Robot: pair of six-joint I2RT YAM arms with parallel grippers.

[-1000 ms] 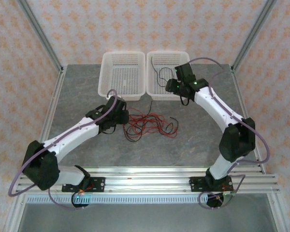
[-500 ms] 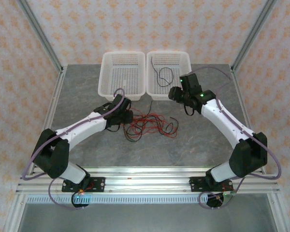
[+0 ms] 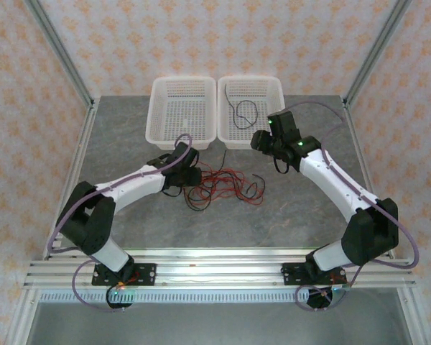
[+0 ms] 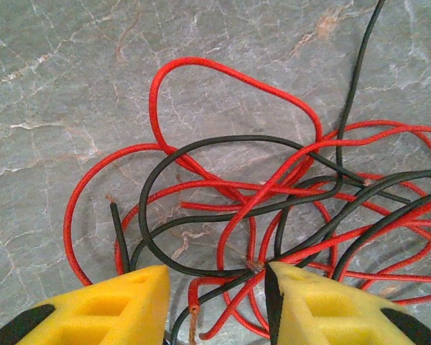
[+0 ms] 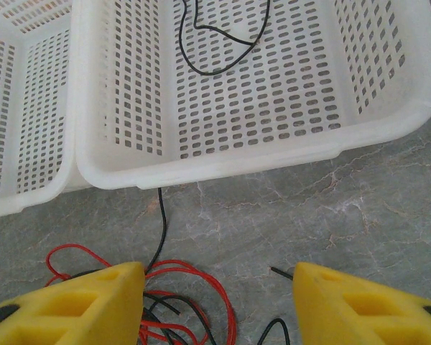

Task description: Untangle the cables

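Observation:
The cables [image 3: 226, 185] lie as a tangle of thin red and black strands on the grey table, in front of the two baskets. My left gripper [image 3: 194, 177] is low at the tangle's left edge. In the left wrist view its jaws [image 4: 215, 305] stand open, with red and black cables [image 4: 233, 70] running loose through the gap. My right gripper [image 3: 258, 140] hovers open just in front of the right basket, above the tangle's right side. In its wrist view [image 5: 215, 302] red and black cables lie between the fingers, most of them by the left finger.
Two white slotted baskets stand side by side at the back: the left basket [image 3: 183, 80] [image 5: 29, 198] and the right basket [image 3: 250, 79] [image 5: 237, 165]. A single black cable [image 3: 238, 113] [image 5: 215, 72] lies curled in the right one. Aluminium rails frame the table.
My left gripper has pushed right into the tangle's edge as its arm stretched out. My right gripper has drawn back from over the right basket's front rim.

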